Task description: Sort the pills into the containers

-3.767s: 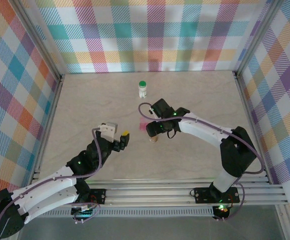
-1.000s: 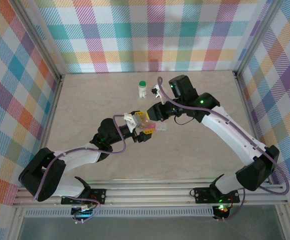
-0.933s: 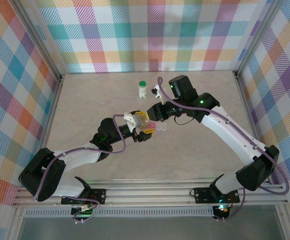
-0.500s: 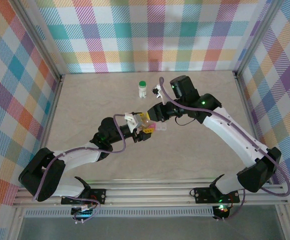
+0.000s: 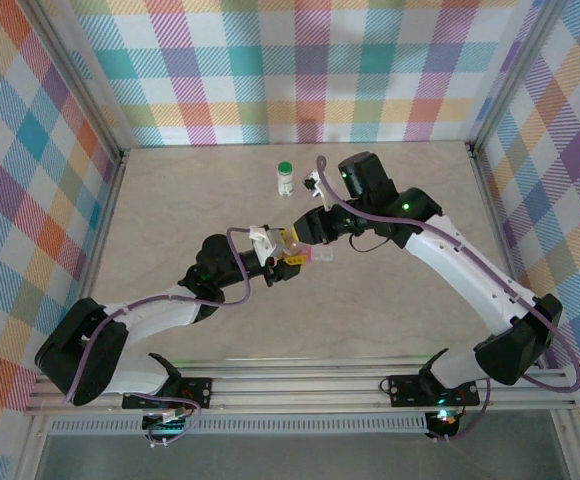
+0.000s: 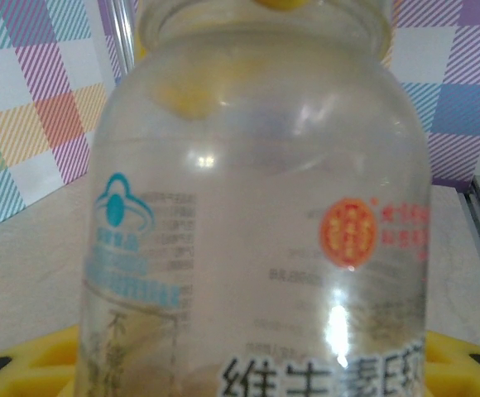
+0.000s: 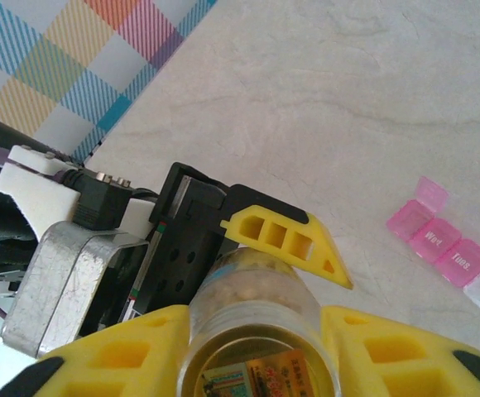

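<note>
A clear, capped pill bottle (image 5: 292, 245) hangs over the table's middle between both grippers. My left gripper (image 5: 278, 254) is shut on its body; the labelled glass (image 6: 256, 215) fills the left wrist view, with yellow fingers (image 6: 33, 360) low at either side. My right gripper (image 7: 256, 356) is shut on the bottle's neck (image 7: 261, 343), pads against the closed cap. Beige pills (image 7: 252, 285) show through the glass. The left gripper's finger (image 7: 285, 240) lies on the bottle's far side. The pink and clear containers (image 7: 451, 248) lie on the table, just right of the grippers (image 5: 317, 257).
A second small bottle with a green cap (image 5: 285, 178) stands upright at the back of the table. Metal frame rails (image 5: 100, 230) and plaid walls close in the left, right and back sides. Bare tabletop (image 5: 390, 320) lies in front of the pill box.
The left gripper's fingers have narrowed onto the bottle's body. The right gripper at the neck has narrowed a lot. Both arms and the bottle have stayed in nearly the same place.
</note>
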`<state>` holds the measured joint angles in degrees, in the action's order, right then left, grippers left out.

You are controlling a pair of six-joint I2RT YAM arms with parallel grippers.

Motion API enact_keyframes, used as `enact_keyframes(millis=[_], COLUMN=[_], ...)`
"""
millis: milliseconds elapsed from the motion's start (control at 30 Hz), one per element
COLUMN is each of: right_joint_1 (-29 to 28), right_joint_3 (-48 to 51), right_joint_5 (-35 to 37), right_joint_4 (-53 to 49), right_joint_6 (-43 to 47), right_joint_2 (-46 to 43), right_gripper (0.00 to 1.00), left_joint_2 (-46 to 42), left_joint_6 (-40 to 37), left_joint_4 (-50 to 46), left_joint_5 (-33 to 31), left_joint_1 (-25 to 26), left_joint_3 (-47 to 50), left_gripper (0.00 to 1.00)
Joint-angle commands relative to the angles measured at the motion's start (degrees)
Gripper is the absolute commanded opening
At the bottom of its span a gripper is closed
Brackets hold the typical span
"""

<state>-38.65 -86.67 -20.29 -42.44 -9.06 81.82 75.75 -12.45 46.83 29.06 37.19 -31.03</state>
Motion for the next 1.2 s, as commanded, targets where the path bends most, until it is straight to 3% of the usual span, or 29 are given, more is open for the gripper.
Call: enact_keyframes(millis=[0, 167, 233, 367, 533, 1167], right_joint_1=[-0.02, -0.02, -0.38, -1.39, -2.52, -3.23], right_joint_3=[0.45, 3.01, 4.77, 7.19, 3.54, 7.01], right_joint_5=[4.59, 10.82, 14.60, 19.33, 21.87, 19.27], right_joint_4=[2.35, 11.34, 15.60, 22.55, 22.51, 24.83], right_joint_6=[-1.49, -11.69, -15.76, -20.44, -22.21, -26.07], right_joint_2=[-2.04, -5.31, -6.42, -5.51, 0.11, 3.72], right_gripper=[0.45, 0.69, 0.74, 0.75, 0.76, 0.68], left_joint_2=[-2.14, -1.84, -1.37, -0.28, 0.69, 0.45], left_joint_6=[1.38, 4.68, 7.28, 10.29, 10.68, 10.70], left_joint_4=[1.19, 2.74, 2.96, 1.70, 1.68, 1.76], left_joint_5=[-2.61, -8.82, -12.67, -15.57, -16.72, -17.72], left_joint_1=[-0.12, -0.36, -0.36, -0.36, -0.34, -0.31], left_joint_3=[-1.17, -0.56, -1.09, -3.34, -4.57, -6.17], left_gripper=[0.21, 0.06, 0.00, 0.00, 0.00, 0.00])
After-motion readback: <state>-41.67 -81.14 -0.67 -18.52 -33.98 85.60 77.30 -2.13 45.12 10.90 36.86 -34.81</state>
